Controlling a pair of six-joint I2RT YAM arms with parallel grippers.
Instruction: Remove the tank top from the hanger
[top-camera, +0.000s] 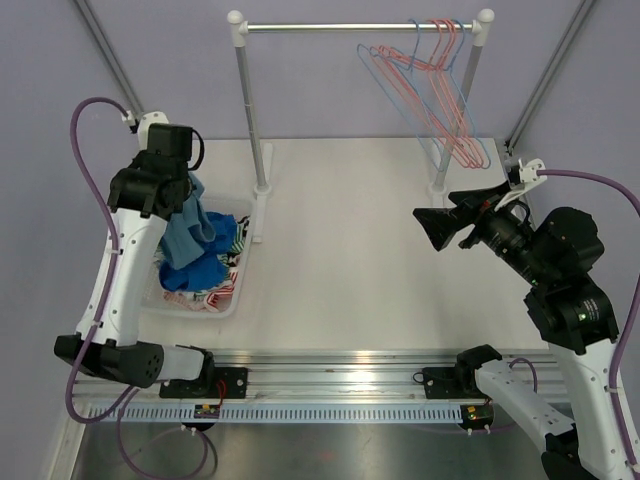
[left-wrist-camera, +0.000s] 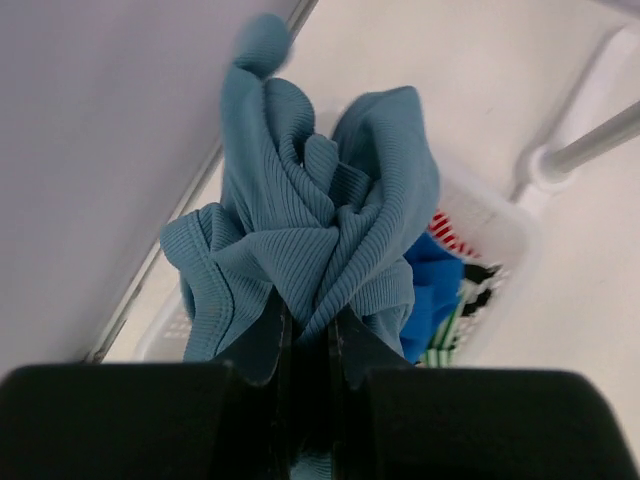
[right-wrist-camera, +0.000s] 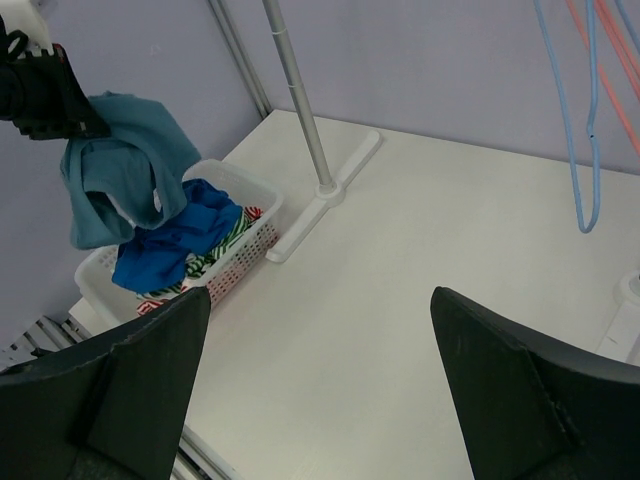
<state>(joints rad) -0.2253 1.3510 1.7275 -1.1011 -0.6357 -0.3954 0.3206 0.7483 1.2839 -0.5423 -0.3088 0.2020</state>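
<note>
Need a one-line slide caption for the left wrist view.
Left gripper shut on a bunched teal tank top, hanging over the white basket of clothes.

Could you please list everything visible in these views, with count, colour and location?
tank top: one, teal, bunched, hanging above the basket
basket: one, white, left side of the table
basket contents: bright blue garment and a striped piece; total count unclear
clothes rack: one, metal posts and rail with white feet, far side of the table
hangers: several, blue and red, empty, at the rail's right end
table: one, white
left gripper: shut on the tank top
right gripper: open, empty, over the table's right side
</note>
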